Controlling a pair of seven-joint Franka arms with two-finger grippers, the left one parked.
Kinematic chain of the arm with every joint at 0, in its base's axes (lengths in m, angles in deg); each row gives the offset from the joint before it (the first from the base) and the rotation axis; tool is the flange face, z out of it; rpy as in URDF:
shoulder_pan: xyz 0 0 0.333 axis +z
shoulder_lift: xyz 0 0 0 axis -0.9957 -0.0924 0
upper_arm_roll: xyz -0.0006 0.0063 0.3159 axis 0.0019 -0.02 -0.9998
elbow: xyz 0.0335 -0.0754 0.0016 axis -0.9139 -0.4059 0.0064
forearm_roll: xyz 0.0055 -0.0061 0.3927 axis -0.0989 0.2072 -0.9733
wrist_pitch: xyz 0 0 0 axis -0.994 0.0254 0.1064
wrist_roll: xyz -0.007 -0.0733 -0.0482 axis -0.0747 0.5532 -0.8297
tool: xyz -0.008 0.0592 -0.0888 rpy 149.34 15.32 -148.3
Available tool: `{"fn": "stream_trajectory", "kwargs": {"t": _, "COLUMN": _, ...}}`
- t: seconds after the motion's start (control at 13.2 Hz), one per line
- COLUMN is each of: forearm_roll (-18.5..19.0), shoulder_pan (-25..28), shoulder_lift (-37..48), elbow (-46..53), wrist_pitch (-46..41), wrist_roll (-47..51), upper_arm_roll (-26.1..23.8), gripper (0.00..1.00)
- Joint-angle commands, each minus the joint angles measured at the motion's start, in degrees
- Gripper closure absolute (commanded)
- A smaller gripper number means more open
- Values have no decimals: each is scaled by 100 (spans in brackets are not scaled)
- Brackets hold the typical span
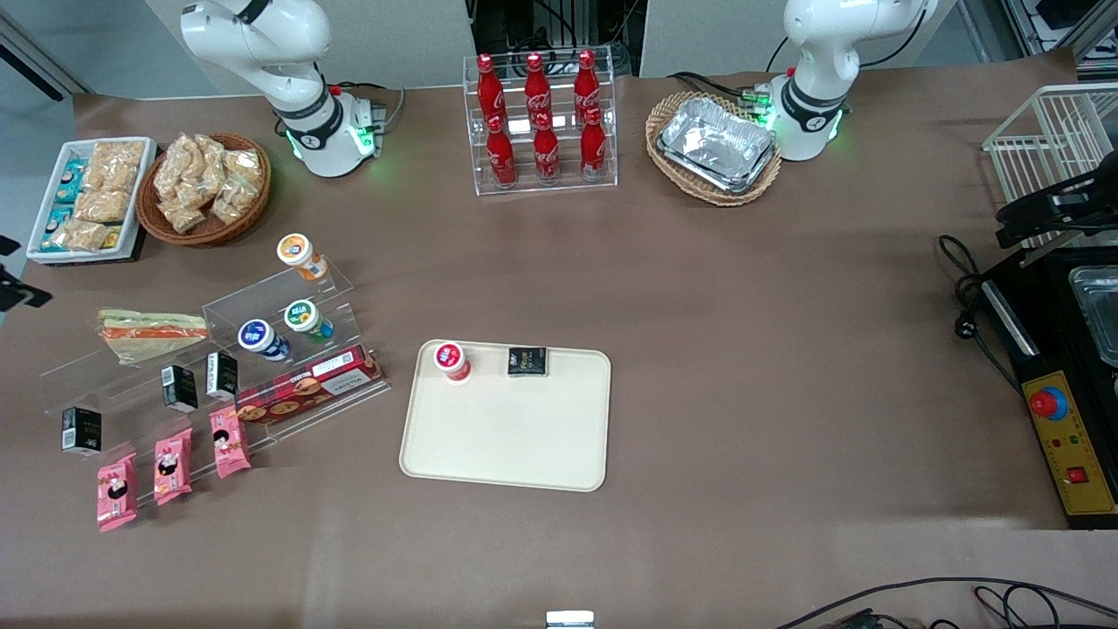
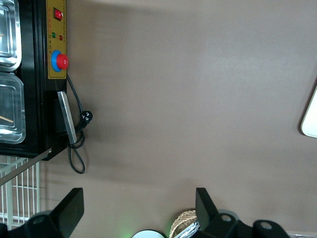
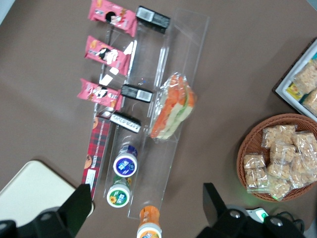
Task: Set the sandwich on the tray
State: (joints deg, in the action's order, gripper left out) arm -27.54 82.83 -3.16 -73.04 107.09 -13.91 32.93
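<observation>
Pincer (image 3: 146, 210) open above the sandwich (image 3: 172, 106) on clear shelf (image 3: 190, 44); tray (image 1: 507, 432) with cup (image 1: 452, 360), packet (image 1: 527, 361).

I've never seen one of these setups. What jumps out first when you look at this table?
Probably the clear rack of red cola bottles between the two arm bases, and the big cream tray mid-table, carrying a red-lidded cup and a small dark packet. The wrapped sandwich lies on a clear stepped stand toward the working arm's end, with the open gripper hanging high above that stand.
</observation>
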Motion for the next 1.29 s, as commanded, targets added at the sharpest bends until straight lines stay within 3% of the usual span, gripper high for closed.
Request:
{"fn": "stream_trajectory", "kwargs": {"t": 0.0, "forearm_roll": -110, "shoulder_pan": 72, "shoulder_lift": 25, "elbow": -303, "wrist_pitch": 224, "wrist_roll": 137, "upper_arm_roll": 321, "gripper": 0}}
{"fn": "stream_trajectory", "kwargs": {"t": 0.45, "forearm_roll": -233, "shoulder_pan": 81, "shoulder_lift": 42, "elbow": -1418, "wrist_pitch": 1576, "wrist_roll": 163, "upper_arm_roll": 822, "gripper": 0}}
{"fn": "stream_trajectory", "kwargs": {"t": 1.21, "forearm_roll": -259, "shoulder_pan": 160, "shoulder_lift": 25, "elbow": -2992, "wrist_pitch": 3635, "wrist_roll": 612, "upper_arm_roll": 875, "gripper": 0}}
